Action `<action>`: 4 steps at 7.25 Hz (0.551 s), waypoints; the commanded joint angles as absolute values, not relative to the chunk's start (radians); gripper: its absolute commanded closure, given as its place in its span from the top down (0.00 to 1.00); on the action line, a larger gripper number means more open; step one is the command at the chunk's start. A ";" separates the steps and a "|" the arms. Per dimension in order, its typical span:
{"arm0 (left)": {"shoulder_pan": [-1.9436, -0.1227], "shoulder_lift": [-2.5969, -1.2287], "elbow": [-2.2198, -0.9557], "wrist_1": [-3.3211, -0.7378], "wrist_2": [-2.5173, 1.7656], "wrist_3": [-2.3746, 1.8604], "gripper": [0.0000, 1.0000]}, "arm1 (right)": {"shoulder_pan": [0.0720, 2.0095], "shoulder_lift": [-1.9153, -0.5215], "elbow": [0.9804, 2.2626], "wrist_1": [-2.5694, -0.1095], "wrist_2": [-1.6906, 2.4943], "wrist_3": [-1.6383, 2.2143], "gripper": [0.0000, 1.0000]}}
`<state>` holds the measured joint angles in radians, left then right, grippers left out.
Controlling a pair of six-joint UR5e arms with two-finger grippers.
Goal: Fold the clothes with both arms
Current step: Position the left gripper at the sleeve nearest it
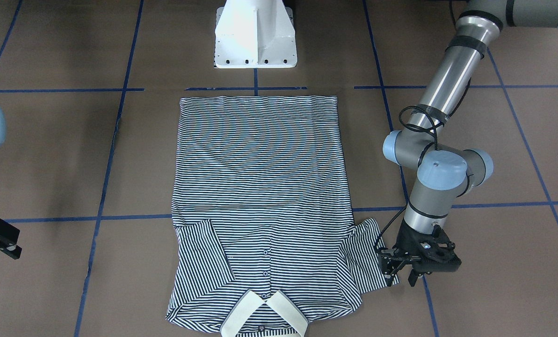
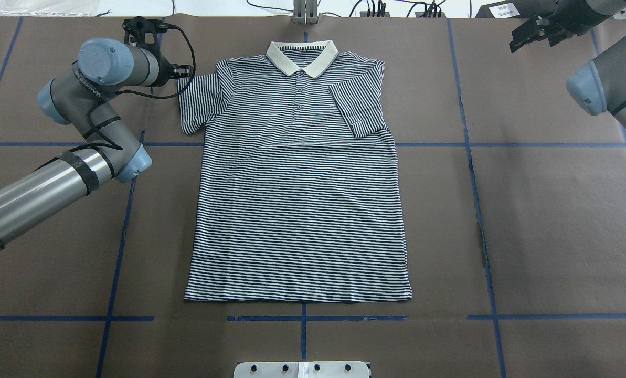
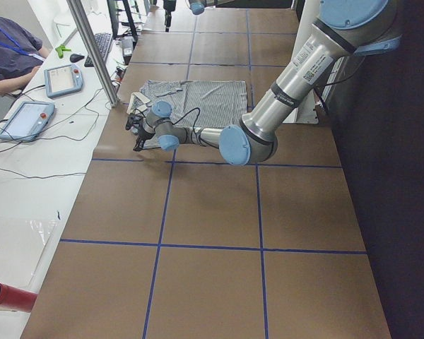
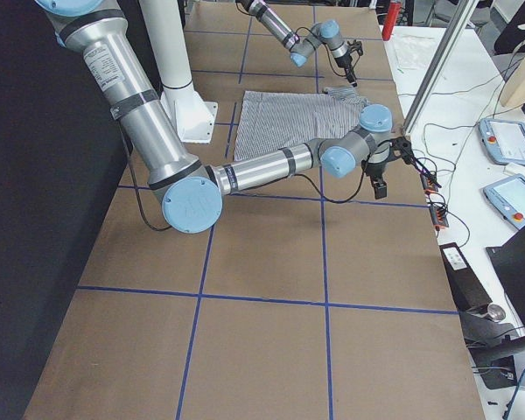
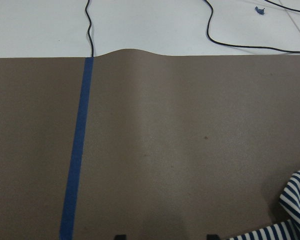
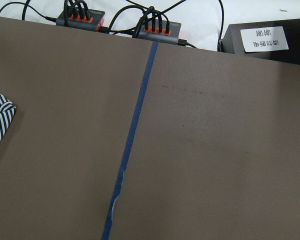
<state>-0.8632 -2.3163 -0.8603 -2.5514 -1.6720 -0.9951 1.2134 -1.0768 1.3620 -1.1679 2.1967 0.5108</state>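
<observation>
Striped polo shirt [image 2: 297,199] is laid flat, front up, in the middle of the brown table [image 2: 554,210], with the cream collar [image 2: 302,55] at the top centre of the overhead view. The sleeve [image 2: 357,107] on the right of that view is already folded in over the chest. The sleeve [image 2: 197,102] on its left is spread out on the table.

Left gripper [image 1: 399,277] is seen low at the outer hem of the spread sleeve, just beside it. Its jaws are about half open and closing, with nothing between them, and only a corner of striped cloth shows at the lower right of its wrist view. Right gripper [image 2: 530,32] is parked at the upper right of the overhead view, well apart from the shirt; it is fully open.

Step in hand is judged to be the grab of the spread sleeve for an inward fold. The hem edge should be straddled squarely and both cloth layers pinched. The lift should be kept low so the body is not dragged, and the sleeve laid to match the folded one
</observation>
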 commanded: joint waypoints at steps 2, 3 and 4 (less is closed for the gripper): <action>-0.851 -2.316 -0.859 -2.556 -1.672 -1.011 0.58 | 1.213 -1.077 1.359 -1.167 2.197 0.511 1.00; -0.850 -2.315 -0.859 -2.556 -1.672 -1.011 0.57 | 1.213 -1.078 1.359 -1.167 2.197 0.511 1.00; -0.848 -2.315 -0.859 -2.556 -1.672 -1.011 0.57 | 1.213 -1.081 1.359 -1.167 2.197 0.511 1.00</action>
